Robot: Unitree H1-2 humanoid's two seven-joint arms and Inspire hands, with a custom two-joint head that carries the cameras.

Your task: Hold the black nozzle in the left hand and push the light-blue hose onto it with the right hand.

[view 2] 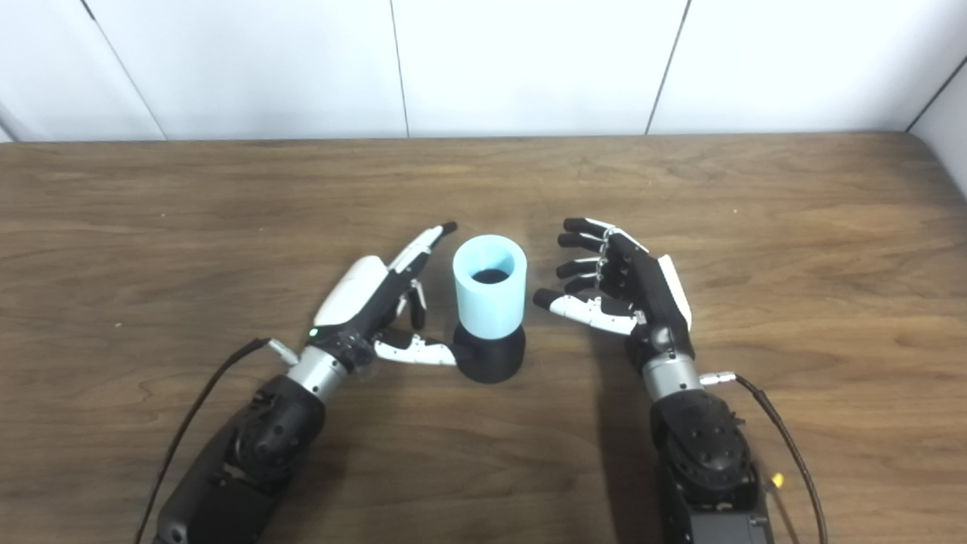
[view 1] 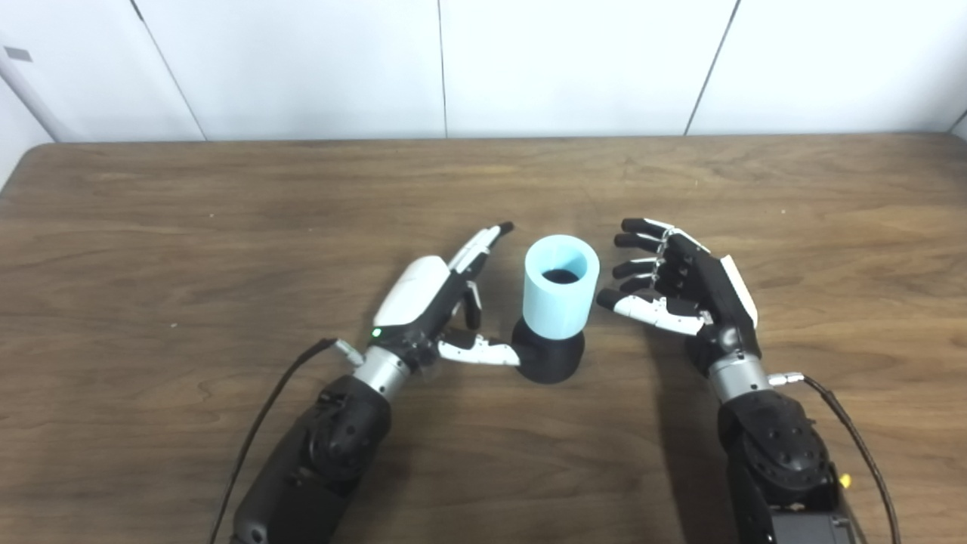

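A short light-blue hose piece [view 1: 560, 285] stands upright on top of the round black nozzle [view 1: 551, 359], which rests on the table near the middle. My left hand [view 1: 438, 302] lies open just left of the pair, fingers stretched along the hose's side, with its thumb tip touching or nearly touching the nozzle's base. To the right, my right hand [view 1: 680, 287] is open too, its fingers spread and curled towards the hose with a small gap between. Neither hand holds anything.
The wooden table [view 1: 227, 227] reaches back to a white panelled wall [view 1: 483, 68]. Black cables trail from both wrists over the near part of the table.
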